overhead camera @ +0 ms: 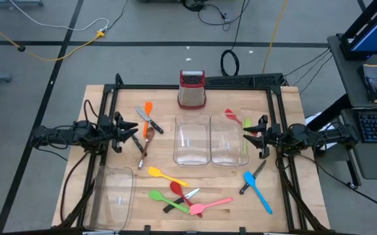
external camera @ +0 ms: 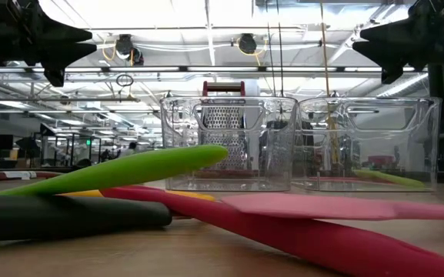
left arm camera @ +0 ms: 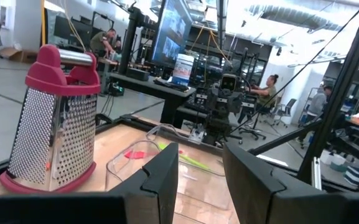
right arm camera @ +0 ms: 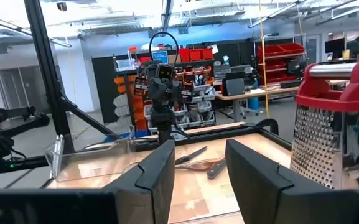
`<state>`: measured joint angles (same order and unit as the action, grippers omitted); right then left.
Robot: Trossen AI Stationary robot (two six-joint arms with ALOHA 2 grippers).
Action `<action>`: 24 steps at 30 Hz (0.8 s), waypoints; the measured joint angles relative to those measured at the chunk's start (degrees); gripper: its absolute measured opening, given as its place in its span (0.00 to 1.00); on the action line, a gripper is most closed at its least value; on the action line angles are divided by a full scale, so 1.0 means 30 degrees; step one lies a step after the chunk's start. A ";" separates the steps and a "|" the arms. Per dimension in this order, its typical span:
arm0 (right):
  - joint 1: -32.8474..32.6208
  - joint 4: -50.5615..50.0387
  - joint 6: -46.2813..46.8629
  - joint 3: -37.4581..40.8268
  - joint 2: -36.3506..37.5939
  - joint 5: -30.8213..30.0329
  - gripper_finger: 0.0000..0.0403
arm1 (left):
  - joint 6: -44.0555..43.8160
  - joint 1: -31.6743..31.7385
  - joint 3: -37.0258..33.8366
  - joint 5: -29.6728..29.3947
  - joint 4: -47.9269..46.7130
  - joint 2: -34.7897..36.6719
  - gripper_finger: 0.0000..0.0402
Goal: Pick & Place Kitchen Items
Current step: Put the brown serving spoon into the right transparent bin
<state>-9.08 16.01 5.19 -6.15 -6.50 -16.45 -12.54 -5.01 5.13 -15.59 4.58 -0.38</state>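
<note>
Kitchen items lie scattered on the wooden table. An orange spatula (overhead camera: 147,108) and black-handled knives (overhead camera: 150,123) lie left of centre. Yellow (overhead camera: 165,175), green (overhead camera: 167,198), red (overhead camera: 177,189) and pink (overhead camera: 211,205) utensils lie in a heap near the front. To the right lie a blue spatula (overhead camera: 259,190), a knife (overhead camera: 252,177) and a red spatula (overhead camera: 232,116). My left gripper (overhead camera: 134,132) hovers at the left, open with nothing between its fingers (left arm camera: 160,180). My right gripper (overhead camera: 245,135) hovers at the right, also open, its fingers (right arm camera: 157,174) bare.
Two clear trays (overhead camera: 193,140) (overhead camera: 226,140) stand side by side mid-table, between the grippers. A third clear tray (overhead camera: 113,196) stands at the front left. A metal grater with a red top (overhead camera: 191,89) stands at the far edge. A black frame borders the table.
</note>
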 joint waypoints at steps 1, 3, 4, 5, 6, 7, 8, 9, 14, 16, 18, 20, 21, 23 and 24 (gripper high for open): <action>0.0000 0.0000 0.0113 0.0000 0.0000 0.0000 0.33 | -0.0060 0.0005 0.0000 0.0000 0.0000 0.0000 0.32; 0.0000 0.0000 0.0356 0.0000 0.0000 0.0007 0.33 | -0.0544 0.0003 0.0000 -0.0004 0.0000 0.0004 0.32; 0.0000 0.0000 0.0380 0.0000 0.0000 0.0007 0.33 | -0.0729 0.0006 0.0000 -0.0032 0.0000 0.0000 0.32; 0.0000 -0.0006 0.0308 0.0000 0.0000 0.0007 0.33 | -0.1085 -0.0001 0.0000 -0.0199 -0.0009 0.0001 0.32; 0.0000 -0.0010 0.0088 0.0000 0.0000 0.0007 0.33 | -0.1358 0.0004 0.0000 -0.0376 -0.0021 -0.0042 0.32; 0.0000 -0.0018 -0.0098 0.0000 0.0000 0.0007 0.33 | -0.1643 0.0006 0.0000 -0.0432 0.0008 -0.0164 0.32; 0.0000 -0.0022 -0.0199 0.0000 0.0000 0.0005 0.33 | -0.1850 0.0004 0.0000 -0.0433 0.0005 -0.0329 0.32; 0.0000 -0.0022 -0.0276 0.0000 0.0000 -0.0001 0.33 | -0.2015 0.0004 0.0000 -0.0437 -0.0028 -0.0509 0.32; 0.0000 -0.0022 -0.0444 0.0000 0.0000 -0.0036 0.33 | -0.3034 0.0006 0.0000 -0.0506 0.0009 -0.2086 0.32; 0.0000 -0.0021 -0.0447 0.0000 0.0000 -0.0036 0.33 | -0.3220 0.0006 0.0000 -0.0517 0.0139 -0.2916 0.32; 0.0000 -0.0015 -0.0452 0.0000 0.0000 -0.0044 0.33 | -0.3376 0.0006 0.0000 -0.0510 0.0629 -0.3822 0.32; 0.0000 -0.0015 -0.0456 0.0000 0.0000 -0.0044 0.33 | -0.3397 0.0001 0.0127 -0.0512 0.0943 -0.4778 0.32; 0.0000 -0.0015 -0.0459 0.0000 0.0000 -0.0044 0.33 | -0.3385 0.0006 0.0316 -0.0514 0.0936 -0.5275 0.32; 0.0000 -0.0015 -0.0459 0.0000 0.0000 -0.0048 0.33 | -0.3231 0.0006 0.0819 -0.0516 0.0932 -0.6324 0.32; 0.0000 -0.0015 -0.0459 0.0000 0.0000 -0.0051 0.33 | -0.3060 0.0006 0.1160 -0.0516 0.0824 -0.6942 0.32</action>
<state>-9.08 15.97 3.81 -6.15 -6.50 -16.60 -21.72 -4.99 8.61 -17.14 7.05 -21.21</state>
